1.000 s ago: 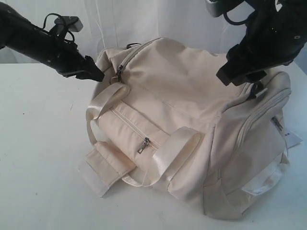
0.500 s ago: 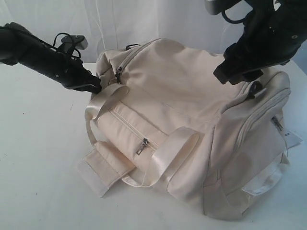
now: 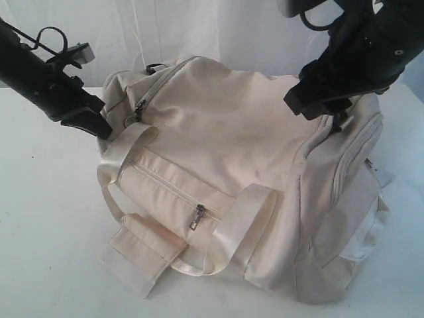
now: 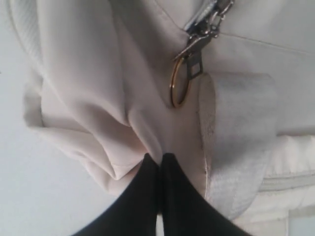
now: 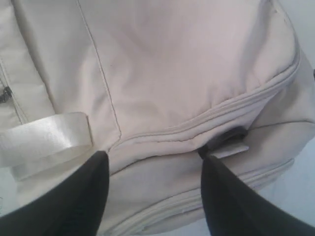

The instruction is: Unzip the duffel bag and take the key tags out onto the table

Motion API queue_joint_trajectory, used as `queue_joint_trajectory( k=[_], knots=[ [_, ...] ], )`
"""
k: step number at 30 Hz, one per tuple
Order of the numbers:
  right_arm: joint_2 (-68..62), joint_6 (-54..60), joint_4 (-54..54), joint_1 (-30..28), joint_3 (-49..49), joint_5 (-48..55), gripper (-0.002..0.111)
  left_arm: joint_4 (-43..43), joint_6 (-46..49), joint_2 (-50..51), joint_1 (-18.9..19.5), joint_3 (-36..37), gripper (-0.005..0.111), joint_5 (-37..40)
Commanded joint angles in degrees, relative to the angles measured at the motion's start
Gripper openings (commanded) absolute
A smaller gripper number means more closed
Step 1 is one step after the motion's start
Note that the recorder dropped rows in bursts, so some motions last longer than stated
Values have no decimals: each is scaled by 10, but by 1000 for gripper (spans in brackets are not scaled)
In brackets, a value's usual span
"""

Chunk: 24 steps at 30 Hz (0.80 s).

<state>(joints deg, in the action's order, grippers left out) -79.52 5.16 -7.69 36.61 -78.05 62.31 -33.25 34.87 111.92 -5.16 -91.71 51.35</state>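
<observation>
The duffel bag [image 3: 225, 132] lies slumped across the white surface [image 3: 46, 245], with its front pocket [image 3: 165, 182] and shiny straps [image 3: 255, 212] facing the exterior camera. Every zip that shows looks closed, so the key tags are nowhere to be seen; they are presumably inside. The left end effector [image 3: 98, 124] sits at the bag's left end with its fingers pressed fully together. Its wrist view shows a fold of the cream fabric running down into the tips, so it appears to have pinched the cloth rather than the main zip's dark metal pull [image 4: 199, 44], which lies near the pinch with a brass ring [image 4: 179, 83] hanging from it. That grip likely serves to anchor this end and keep the fabric taut, since a soft bag would bunch up and drag along if the slider were tugged without a counter-hold. The right end effector [image 3: 317, 106] hangs over the bag's other end with its fingers about half open and nothing between them. In its wrist view the fingers straddle a curved zip seam [image 5: 221, 115], and a small dark tab [image 5: 229, 137] lies just beside one finger. Whether the tips touch the cloth I cannot tell. It seems posed either to press the bag down or to go for a pull, so I judge the unzipping has not begun.
</observation>
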Motion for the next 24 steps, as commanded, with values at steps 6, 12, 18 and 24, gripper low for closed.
queue_joint_trajectory(
  k=[6,12,18,24],
  knots=[
    [-9,130,193,-6,2,-124,50,15,37,-146,15,142,0,47],
    [-82,291,350,42,2,-291,49,1,60,-228,15,246,0,-26],
    [-196,312,358,116,-27,-400,49,2,60,-258,15,280,0,-53],
    [-276,312,358,157,-74,-468,49,2,60,-258,15,299,0,-77]
  ],
)
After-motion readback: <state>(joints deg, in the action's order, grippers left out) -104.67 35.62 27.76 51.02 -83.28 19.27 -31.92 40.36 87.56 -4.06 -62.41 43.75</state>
